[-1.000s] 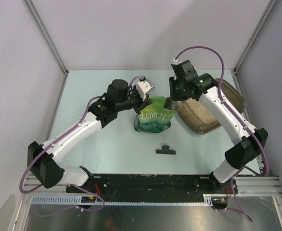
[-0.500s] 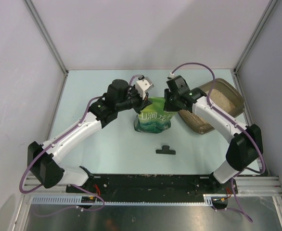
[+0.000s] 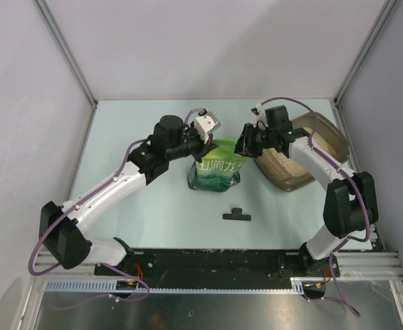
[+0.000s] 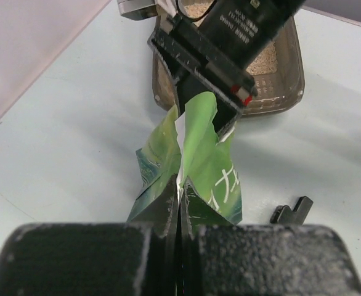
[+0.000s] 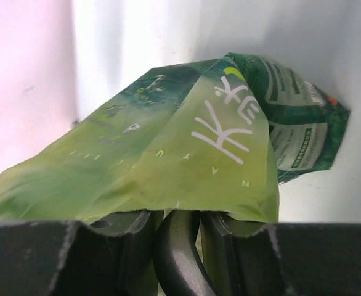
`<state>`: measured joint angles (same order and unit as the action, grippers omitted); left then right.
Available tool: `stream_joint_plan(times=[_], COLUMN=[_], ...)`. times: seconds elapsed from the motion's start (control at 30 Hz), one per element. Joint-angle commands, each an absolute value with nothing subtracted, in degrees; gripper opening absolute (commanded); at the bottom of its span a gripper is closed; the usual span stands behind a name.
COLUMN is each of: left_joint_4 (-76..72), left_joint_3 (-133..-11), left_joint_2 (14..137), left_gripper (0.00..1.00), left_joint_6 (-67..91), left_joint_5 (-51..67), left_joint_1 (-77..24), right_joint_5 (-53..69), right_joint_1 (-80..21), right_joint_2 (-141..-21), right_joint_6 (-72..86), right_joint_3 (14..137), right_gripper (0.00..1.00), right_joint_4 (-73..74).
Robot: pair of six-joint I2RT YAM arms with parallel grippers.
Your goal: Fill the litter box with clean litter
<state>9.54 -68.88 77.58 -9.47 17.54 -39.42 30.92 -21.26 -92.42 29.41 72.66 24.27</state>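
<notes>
My right pincer [image 3: 245,147] has swung over to the green bag [image 3: 219,172] and holds a scoop's handle in its mouth — my left pincer [image 3: 205,142] pinches the other side. I can tip litter [image 3: 284,163] into the litter box [image 3: 291,183] beside it.

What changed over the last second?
The right gripper swung down and left from just above the bag's mouth to the right top edge of the green bag. It is clamped on a scoop's handle. The bag's base slid slightly left. Unchanged: the left gripper is shut on the bag's left top corner, and the black clip is in the same place.
</notes>
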Motion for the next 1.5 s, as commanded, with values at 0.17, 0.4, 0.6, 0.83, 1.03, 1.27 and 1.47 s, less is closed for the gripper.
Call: stream_joint_plan(times=[0.17,0.4,0.6,0.83,1.03,1.27,1.47], left_joint_4=[4.8,6.3,7.0,7.0,7.1,7.0,7.0], left_joint_3=[-67.1,-67.7,-68.0,-69.0,-70.8,-72.0,-71.8], left_joint_2=[72.3,69.5,68.9,69.9,71.6,72.6,72.6], left_gripper=[0.0,0.0,0.0,0.0,0.0,0.0,0.0], left_joint_6=[-18.3,-23.8,-26.0,-26.7,-25.9,-23.7,-23.5], left_joint_5=[15.6,16.4,15.9,16.0,17.8,19.8,20.3], left_joint_1=[-38.2,-38.2,-38.2,-38.2,-38.2,-38.3,-38.4], right_joint_5=[59.5,60.6,62.8,64.2,57.2,36.0,42.8], right_joint_1=[-9.9,-1.7,3.3,6.4,4.8,-3.2,-1.4], right_joint_2=[-92.0,-89.5,-86.7,-84.0,-81.6,-80.0,-80.5], right_joint_6=[35.2,34.4,34.1,34.8,34.5,24.8,27.3], right_joint_3=[73.2,74.8,74.8,74.8,75.1,80.8,82.3], right_gripper=[0.0,0.0,0.0,0.0,0.0,0.0,0.0], right_joint_4=[22.9,25.7,25.7,26.5,28.3,40.0,36.9])
